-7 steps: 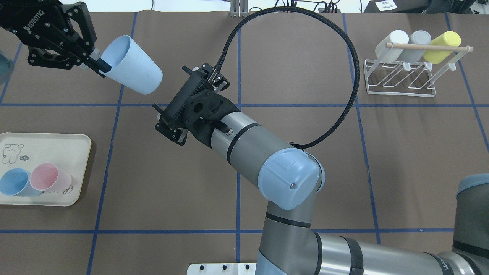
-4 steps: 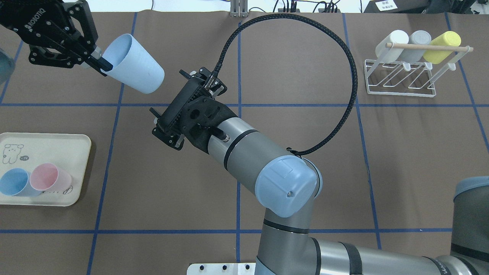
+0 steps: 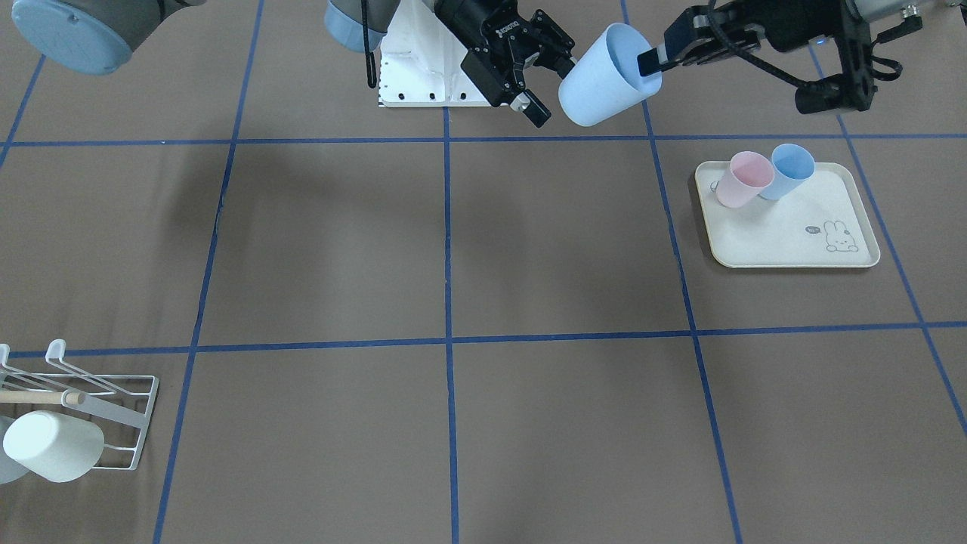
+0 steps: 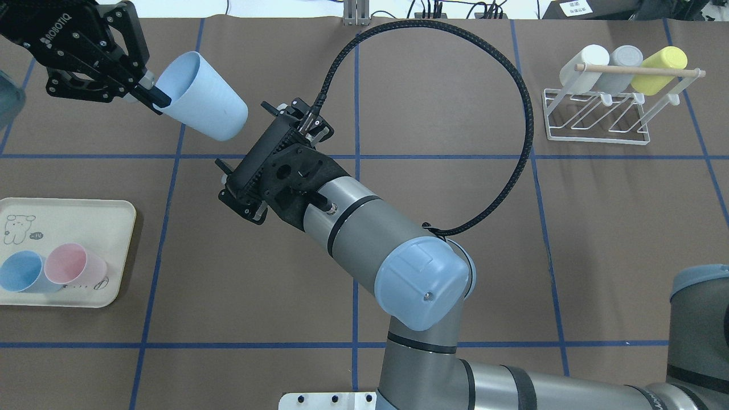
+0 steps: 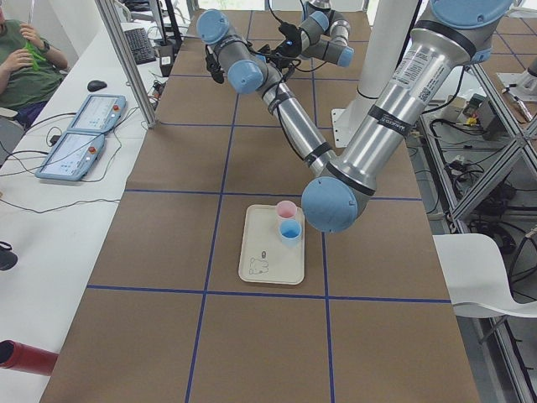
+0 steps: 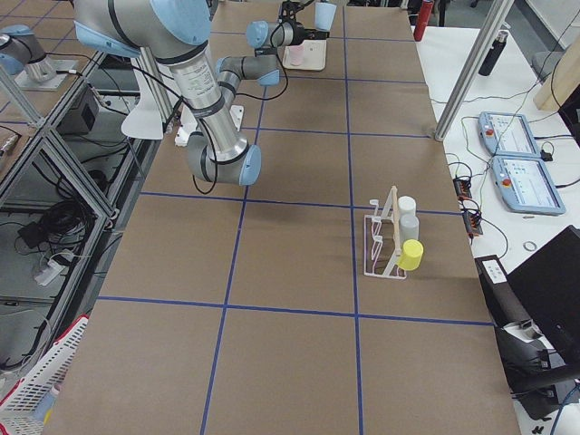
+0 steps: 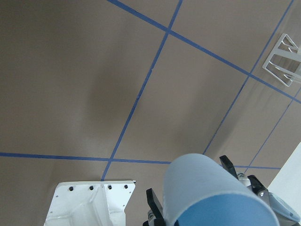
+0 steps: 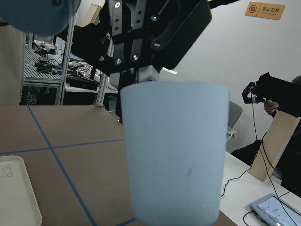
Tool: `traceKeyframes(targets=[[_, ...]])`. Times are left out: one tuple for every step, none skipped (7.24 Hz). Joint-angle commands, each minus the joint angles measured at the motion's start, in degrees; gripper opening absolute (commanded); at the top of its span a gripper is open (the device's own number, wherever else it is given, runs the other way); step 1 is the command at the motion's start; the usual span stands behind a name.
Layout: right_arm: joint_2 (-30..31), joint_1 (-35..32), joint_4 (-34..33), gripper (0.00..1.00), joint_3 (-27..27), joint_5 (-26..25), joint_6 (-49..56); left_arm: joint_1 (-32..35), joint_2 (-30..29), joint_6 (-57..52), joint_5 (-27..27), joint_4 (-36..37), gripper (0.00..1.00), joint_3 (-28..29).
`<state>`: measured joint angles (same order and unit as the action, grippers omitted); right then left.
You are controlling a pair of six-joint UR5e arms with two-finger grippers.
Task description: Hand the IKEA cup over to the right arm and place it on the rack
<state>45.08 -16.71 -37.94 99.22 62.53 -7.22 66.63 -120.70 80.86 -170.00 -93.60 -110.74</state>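
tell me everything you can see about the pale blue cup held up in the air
The cup is a plain pale blue tumbler, smooth and plastic-looking, tapered, without a handle. It hangs above the table, tipped nearly on its side. The left gripper pinches its rim, one jaw inside the mouth. The right gripper has open jaws either side of its base end, not gripping.

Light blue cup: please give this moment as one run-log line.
phase: handover | left pincer: shut on light blue cup rim | right pincer: open, near cup base
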Motion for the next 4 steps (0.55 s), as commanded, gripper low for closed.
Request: traceKeyframes(targets=[[-0.2,0.0,0.0,0.96,0.0,-0.2,0.0,-0.4,-0.1,0.0,-0.1,0.0,0.0,0.0],[-0.1,0.0,0.0,0.96,-0.1,-0.2,0.1,-0.8,-0.1,0.0,0.0,0.0,0.0,0.0],[-0.1,0.0,0.0,0.96,0.0,-0.2,0.0,-1.2,-0.1,-0.1,0.0,0.0,0.0,0.0],[-0.1,0.0,0.0,0.96,0.0,-0.2,0.1,-1.2,-0.1,0.0,0.0,-0.1,0.0,0.0]])
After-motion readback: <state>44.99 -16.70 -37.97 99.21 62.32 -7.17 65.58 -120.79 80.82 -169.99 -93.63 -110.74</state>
